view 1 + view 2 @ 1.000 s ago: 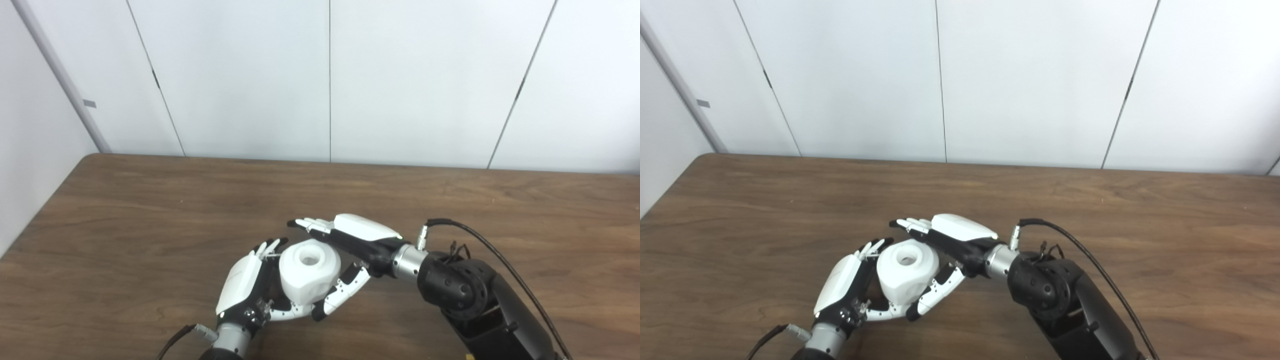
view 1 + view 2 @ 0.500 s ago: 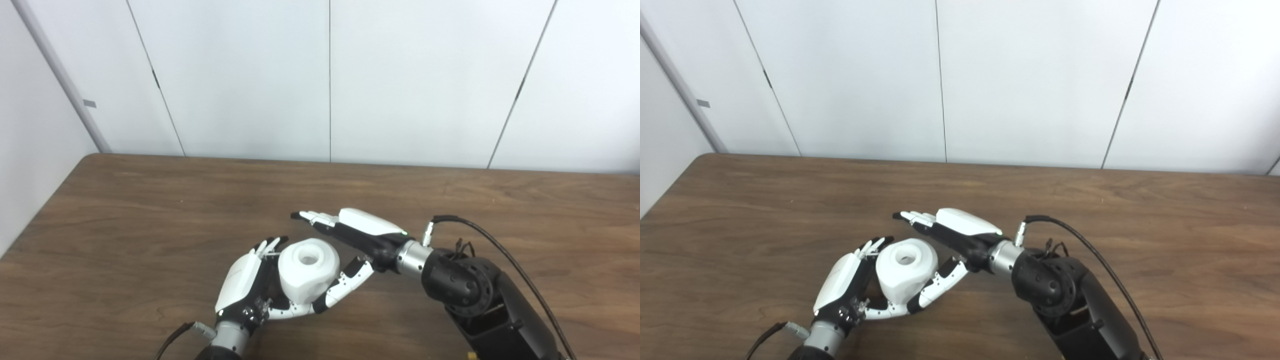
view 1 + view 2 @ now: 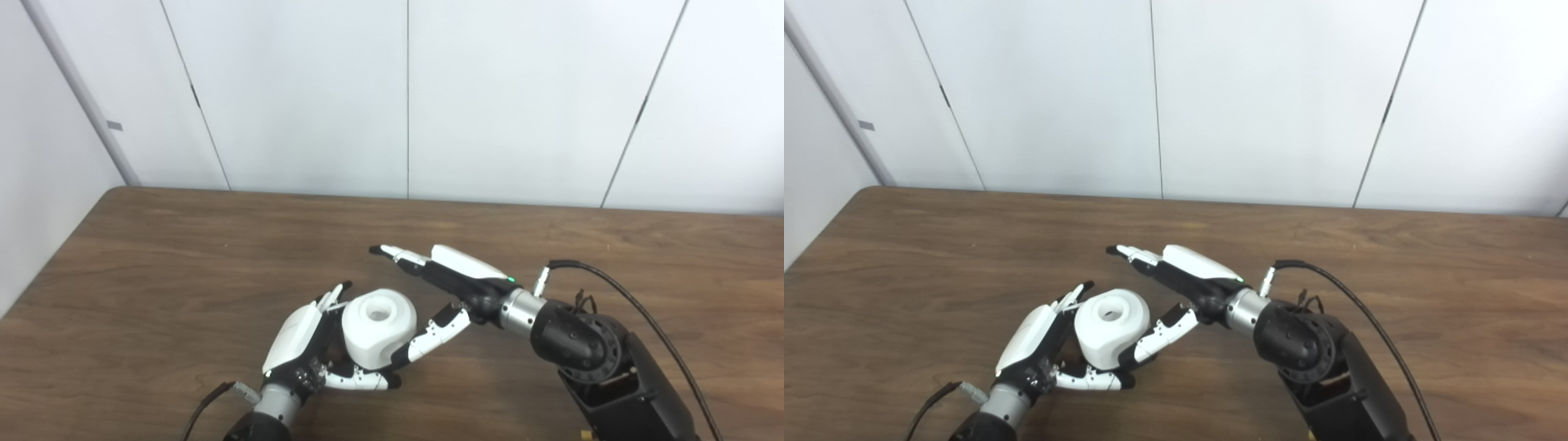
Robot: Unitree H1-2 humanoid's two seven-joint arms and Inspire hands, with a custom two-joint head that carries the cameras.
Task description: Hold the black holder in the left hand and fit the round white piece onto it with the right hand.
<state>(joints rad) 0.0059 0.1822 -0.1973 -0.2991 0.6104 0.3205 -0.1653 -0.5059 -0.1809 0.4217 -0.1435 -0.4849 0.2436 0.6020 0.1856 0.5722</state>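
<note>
The round white piece (image 3: pixel 378 326), with a hole in its top, sits cradled in my left hand (image 3: pixel 297 340) low over the table. The fingers rise behind it and the thumb lies under its front. No black holder shows; whatever is under the white piece is hidden by it and by the hand. My right hand (image 3: pixel 462 283) is open just right of the piece. Its fingers stretch flat and point left above and behind the piece. Its thumb (image 3: pixel 436 329) reaches down to the piece's lower right side.
The brown wooden table (image 3: pixel 184 257) runs back to a white panelled wall (image 3: pixel 404 92). A black cable (image 3: pixel 618 294) arcs from my right wrist over the forearm. The table's left edge is close to the left wall.
My right hand has lifted and drawn back to the right, away from the top of the white piece. The left hand still holds the piece. The camera has shifted slightly.
</note>
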